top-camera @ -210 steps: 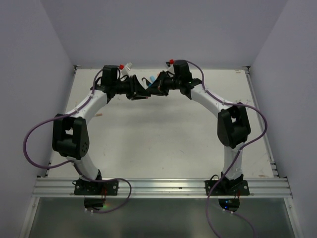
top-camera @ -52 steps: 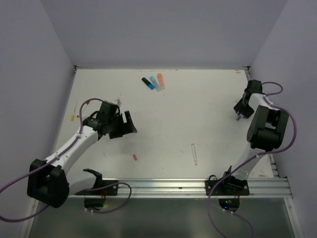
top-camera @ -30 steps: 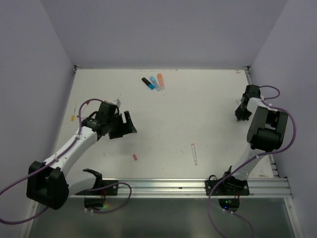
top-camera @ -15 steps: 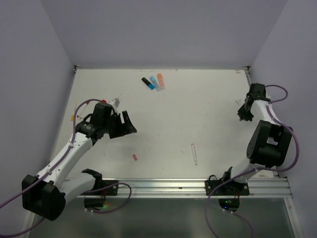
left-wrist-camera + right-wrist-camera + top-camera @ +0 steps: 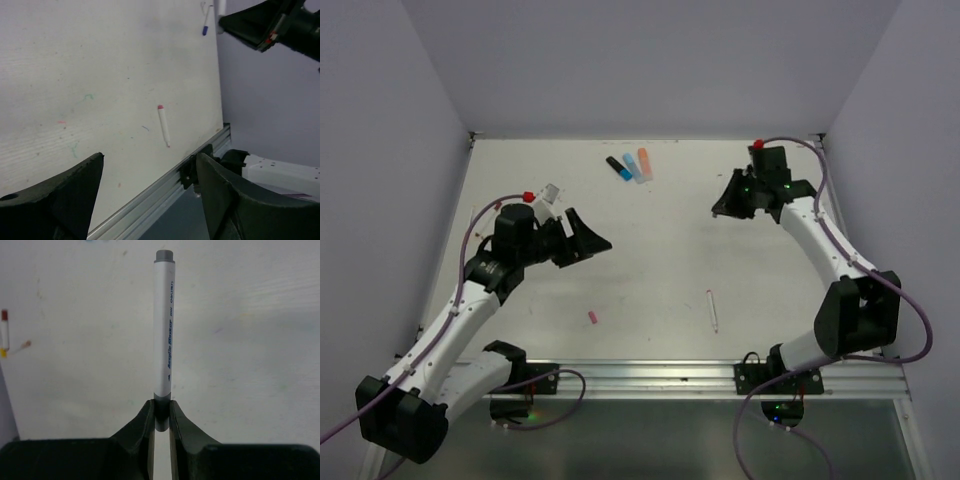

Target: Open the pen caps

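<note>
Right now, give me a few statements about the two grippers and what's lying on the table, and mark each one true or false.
1. The right gripper is shut on a white pen. True.
2. The left gripper is clamped on a pen. False: its jaws stand wide apart with nothing between them, above the table.
3. A salmon marker lies near the far edge of the table. True.
4. The pink cap lies touching the salmon marker. False: it lies alone, well apart from it, toward the near edge on the left arm's side.
</note>
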You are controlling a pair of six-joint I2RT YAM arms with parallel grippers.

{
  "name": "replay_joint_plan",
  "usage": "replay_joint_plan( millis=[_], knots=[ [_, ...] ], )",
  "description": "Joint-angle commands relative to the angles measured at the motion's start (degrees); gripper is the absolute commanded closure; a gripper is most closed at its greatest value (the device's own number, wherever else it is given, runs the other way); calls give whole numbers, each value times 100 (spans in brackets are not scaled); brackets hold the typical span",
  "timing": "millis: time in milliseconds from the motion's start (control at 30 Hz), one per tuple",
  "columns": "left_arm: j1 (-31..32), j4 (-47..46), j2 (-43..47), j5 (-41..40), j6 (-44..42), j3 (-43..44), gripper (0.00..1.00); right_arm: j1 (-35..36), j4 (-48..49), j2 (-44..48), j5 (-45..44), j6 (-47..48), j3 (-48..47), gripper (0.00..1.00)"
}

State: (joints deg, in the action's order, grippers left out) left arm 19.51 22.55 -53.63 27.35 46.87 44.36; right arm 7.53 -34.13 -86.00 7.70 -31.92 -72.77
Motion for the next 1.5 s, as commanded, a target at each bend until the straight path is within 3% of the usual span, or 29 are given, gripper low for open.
replay_joint_plan(
  millis=[0, 200, 333, 500, 700, 867, 1000, 1067, 1100, 1200, 1467],
  knots=[
    [-44, -1381, 28, 639, 893, -182, 22, 904, 133, 451, 1899, 10, 280, 100],
    [-35, -1770, -279, 859, 1202, -200, 23, 2031, 687, 978, 3314, -33, 817, 100],
    [-35, -2149, -394, 1052, 1394, -304, 24, 2402, 1310, 1085, 4106, -322, 1097, 100],
    [79, -3036, -499, 1114, 1869, -560, 26, 2683, 2434, 1015, 4450, -1078, 1335, 100],
    [237, -3028, -693, 1044, 1869, -516, 27, 2868, 3271, 743, 4643, -1641, 1468, 100],
    [247, -2914, -676, 1026, 1782, -516, 31, 2886, 3378, 584, 4705, -1790, 1459, 100],
    [247, -2975, -754, 1123, 1720, -516, 72, 2894, 3606, 523, 4854, -1826, 1441, 100],
    [246, -2905, -816, 1158, 1650, -490, 75, 2894, 3598, 514, 4925, -1809, 1424, 100],
    [247, -2940, -842, 1202, 1597, -472, 97, 2894, 3580, 479, 4968, -1800, 1415, 93],
    [246, -2993, -886, 1360, 1483, -437, 100, 2894, 3510, 426, 4986, -1747, 1345, 74],
    [255, -3010, -878, 1536, 1456, -489, 100, 2894, 3817, 75, 4951, -1888, 1055, 69]
  ],
)
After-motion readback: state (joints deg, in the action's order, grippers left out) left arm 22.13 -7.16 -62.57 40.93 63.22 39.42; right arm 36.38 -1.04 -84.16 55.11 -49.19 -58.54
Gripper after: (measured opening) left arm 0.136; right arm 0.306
